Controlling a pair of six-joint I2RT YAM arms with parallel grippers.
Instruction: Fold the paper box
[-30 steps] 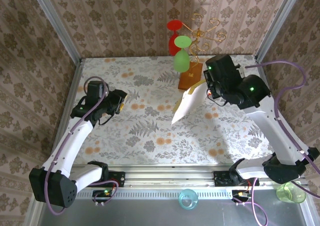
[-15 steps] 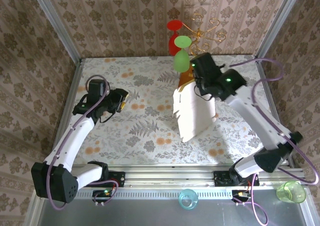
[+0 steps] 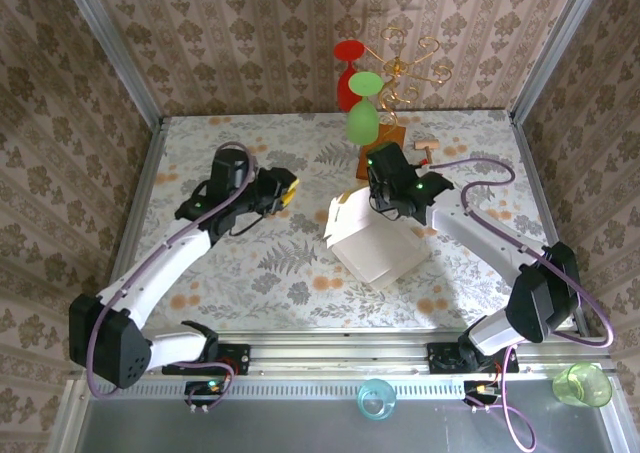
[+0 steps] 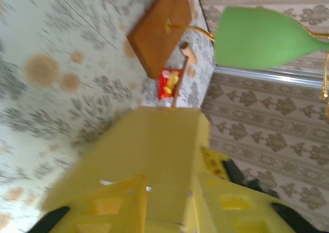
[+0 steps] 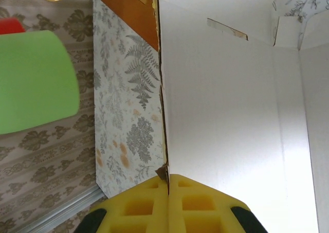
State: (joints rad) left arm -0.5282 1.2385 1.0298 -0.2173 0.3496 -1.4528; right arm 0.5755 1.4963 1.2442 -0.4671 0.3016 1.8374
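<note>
Disappearing into right claw point(image 5: 168, 186): paper box point(image 5: 231, 104) edge

Top camera looking down, wrist cameras close, all sharing paper box point(image 3: 375, 248)

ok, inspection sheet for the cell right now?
surface: floral-print table cover, flat.
job's things: thin mustard-yellow cardboard paper box, white inner side up, far edge raised.
clutter: brown wooden block bearing gold wire stand with green goblet and red goblet; small red-yellow packet beside the block.
grippers: left end effector open, apart from the box; right end effector shut on the box's edge.
cables: purple cable looping over each arm.
surroundings: patterned wallpaper walls; teal cup and green cup on the near metal ledge.
</note>
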